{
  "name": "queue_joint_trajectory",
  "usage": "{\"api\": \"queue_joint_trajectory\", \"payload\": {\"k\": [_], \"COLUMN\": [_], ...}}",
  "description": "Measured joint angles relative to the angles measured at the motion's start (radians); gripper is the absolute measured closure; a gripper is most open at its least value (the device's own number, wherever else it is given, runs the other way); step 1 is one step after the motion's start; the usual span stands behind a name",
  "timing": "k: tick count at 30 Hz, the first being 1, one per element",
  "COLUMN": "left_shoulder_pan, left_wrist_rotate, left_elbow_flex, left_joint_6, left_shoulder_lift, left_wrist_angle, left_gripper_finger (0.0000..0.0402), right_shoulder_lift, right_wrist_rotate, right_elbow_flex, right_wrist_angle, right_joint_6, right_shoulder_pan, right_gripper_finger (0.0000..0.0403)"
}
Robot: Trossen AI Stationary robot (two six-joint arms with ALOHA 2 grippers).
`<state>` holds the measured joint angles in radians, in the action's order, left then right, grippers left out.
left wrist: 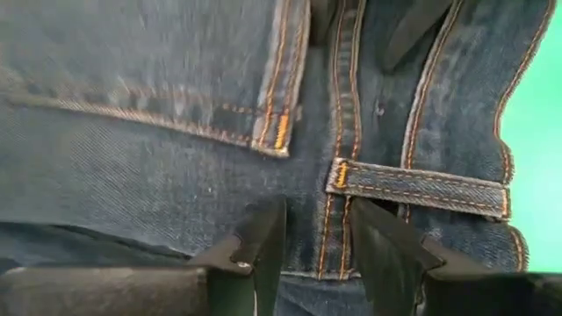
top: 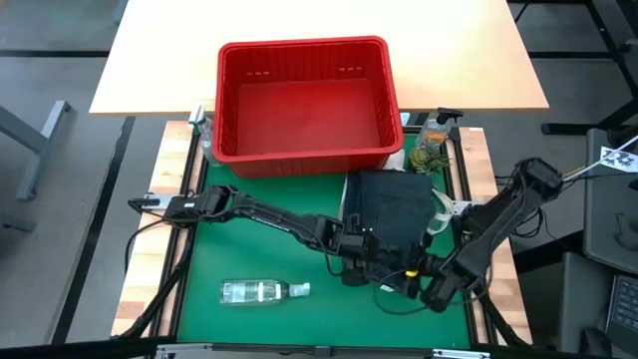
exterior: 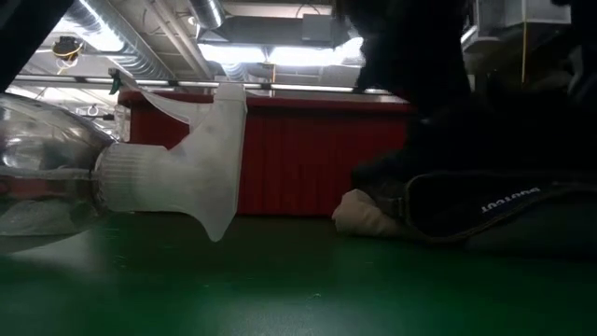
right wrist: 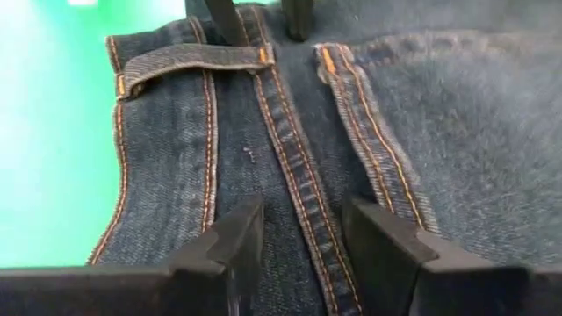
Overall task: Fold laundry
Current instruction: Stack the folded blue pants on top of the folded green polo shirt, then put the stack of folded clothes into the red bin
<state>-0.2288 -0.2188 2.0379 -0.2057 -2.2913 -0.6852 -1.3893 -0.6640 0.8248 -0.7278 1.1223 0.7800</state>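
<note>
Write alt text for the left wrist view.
Dark blue denim jeans with orange stitching fill the picture, with a belt loop across the waistband. The left gripper sits low against the cloth, fingers apart astride a seam. A strip of green table mat shows at one edge.

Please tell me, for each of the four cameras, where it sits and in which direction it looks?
High: above, slanting down; both arms meet at the folded jeans.
Low: table height, level across green mat; bottle, red basket, no gripper clear.
Left wrist: close on denim; left gripper open.
Right wrist: same waistband seam, opposite side; right gripper open.
Shared: both wrists show the belt loop.
</note>
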Motion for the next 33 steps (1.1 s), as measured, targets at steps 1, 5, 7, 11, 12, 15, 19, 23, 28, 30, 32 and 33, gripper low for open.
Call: {"api": "queue_joint_trajectory", "payload": {"k": [1,5,7,11,12,15,19,23,28,30,32,33], "left_shoulder_pan": [-0.001,-0.009,-0.011,-0.016,-0.016,-0.014,-0.009,0.009,0.042,0.056,0.067,0.073], "left_wrist_rotate": [0.000,-0.001,-0.001,-0.002,0.001,0.041,0.063,0.062,0.058,0.086,0.127,0.148], "left_elbow_flex": [-0.011,-0.059,-0.096,-0.133,-0.127,-0.105,-0.101,-0.099,-0.099,-0.099,-0.106,-0.115], "left_joint_6": [-0.006,-0.047,-0.054,-0.056,-0.063,-0.063,-0.029,-0.028,-0.028,-0.029,-0.024,-0.011], "left_shoulder_lift": [-0.007,-0.023,-0.024,-0.024,-0.024,-0.017,0.043,0.131,0.202,0.213,0.213,0.214], "left_wrist_angle": [0.001,0.014,0.037,0.069,0.062,0.042,0.009,-0.106,-0.241,-0.275,-0.294,-0.296], "left_gripper_finger": [0.0276,0.0276,0.0276,0.0276,0.0276,0.0276,0.0276,0.0276,0.0276,0.0276,0.0276,0.0276], "right_shoulder_lift": [-0.029,-0.130,-0.157,-0.152,-0.142,-0.092,0.013,0.132,0.266,0.297,0.308,0.310], "right_wrist_rotate": [0.011,0.028,0.033,0.055,0.059,0.082,0.113,0.117,0.109,0.104,0.103,0.104], "right_elbow_flex": [0.001,0.003,0.003,0.002,0.002,-0.001,-0.004,-0.004,-0.004,-0.004,-0.004,-0.004], "right_wrist_angle": [0.004,0.033,0.046,0.053,0.053,0.048,0.017,-0.032,-0.119,-0.140,-0.163,-0.171], "right_joint_6": [0.011,0.030,0.029,0.029,0.026,0.024,0.008,0.000,0.037,0.081,0.111,0.120], "right_shoulder_pan": [0.000,0.001,0.001,0.000,0.000,0.000,0.000,0.001,0.001,0.001,0.014,0.027], "right_gripper_finger": [0.0245,0.0245,0.0245,0.0245,0.0245,0.0245,0.0245,0.0245,0.0245,0.0245,0.0245,0.0245]}}
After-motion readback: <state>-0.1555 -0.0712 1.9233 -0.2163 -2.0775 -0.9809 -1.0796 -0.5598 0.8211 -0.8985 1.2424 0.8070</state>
